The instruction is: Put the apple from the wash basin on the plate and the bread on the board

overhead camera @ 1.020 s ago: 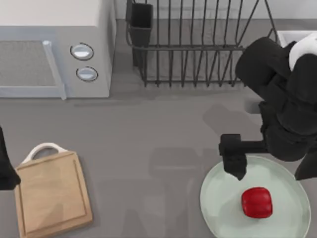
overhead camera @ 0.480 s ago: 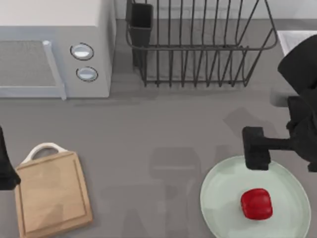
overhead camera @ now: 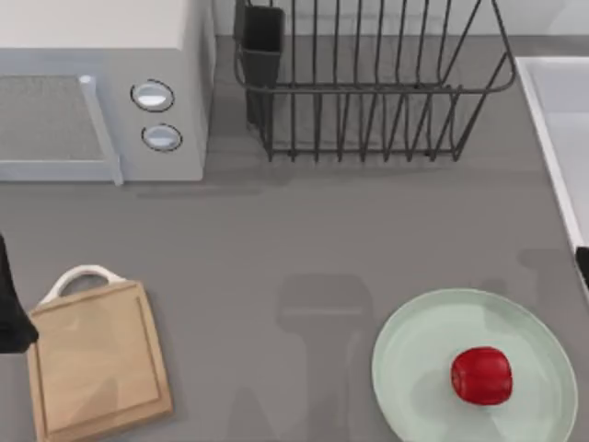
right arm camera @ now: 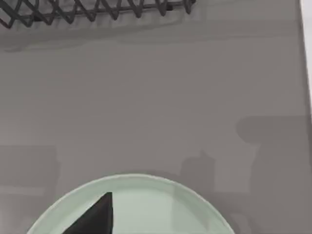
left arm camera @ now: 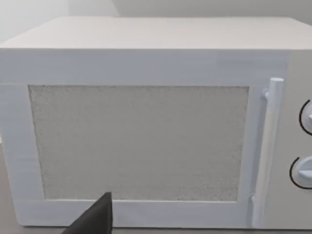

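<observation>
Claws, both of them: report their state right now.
Left claw: cannot be told, parked at the table's left edge.
Right claw: cannot be told, above the plate; the apple lies free there.

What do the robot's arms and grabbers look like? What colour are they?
They are plain matte black, with no markings or cables to see. The left arm is a dark, chunky, angular shape at the top view's left edge. Each wrist view shows a black wedge with a sharp point: the left gripper and the right gripper.
</observation>
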Available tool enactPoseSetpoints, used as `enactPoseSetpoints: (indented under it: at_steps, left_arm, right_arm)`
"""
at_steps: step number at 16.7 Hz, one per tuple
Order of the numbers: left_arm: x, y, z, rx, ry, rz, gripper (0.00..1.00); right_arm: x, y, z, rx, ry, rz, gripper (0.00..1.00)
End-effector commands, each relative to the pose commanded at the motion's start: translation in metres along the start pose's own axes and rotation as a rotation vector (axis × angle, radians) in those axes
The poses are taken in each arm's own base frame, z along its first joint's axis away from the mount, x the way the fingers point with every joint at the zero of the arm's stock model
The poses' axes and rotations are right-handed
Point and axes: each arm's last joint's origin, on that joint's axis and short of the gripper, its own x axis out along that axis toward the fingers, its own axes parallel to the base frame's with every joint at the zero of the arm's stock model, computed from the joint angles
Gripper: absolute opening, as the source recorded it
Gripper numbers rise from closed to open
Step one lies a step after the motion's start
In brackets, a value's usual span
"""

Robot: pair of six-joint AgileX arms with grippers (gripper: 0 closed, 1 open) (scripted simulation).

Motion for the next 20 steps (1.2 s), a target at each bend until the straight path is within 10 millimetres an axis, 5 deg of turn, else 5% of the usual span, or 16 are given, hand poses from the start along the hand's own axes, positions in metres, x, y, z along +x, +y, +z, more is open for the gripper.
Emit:
enactPoseSetpoints:
  at_steps: [8,16,20]
  left_arm:
    - [0.0,0.0,0.0,0.0,0.0,0.0,1.0]
    - [0.0,0.0,0.0,0.001,0.001,0.0,1.0]
    - [0.002,0.003,0.019,0.098,0.075,0.027,1.0]
  right_arm:
    - [0.003,-0.047,-0.066,-0.156,-0.61,-0.14,1.0]
    - [0.008,-0.052,-0.072,-0.182,-0.668,-0.176,1.0]
    - [0.008,-0.052,-0.072,-0.182,-0.668,-0.176,1.0]
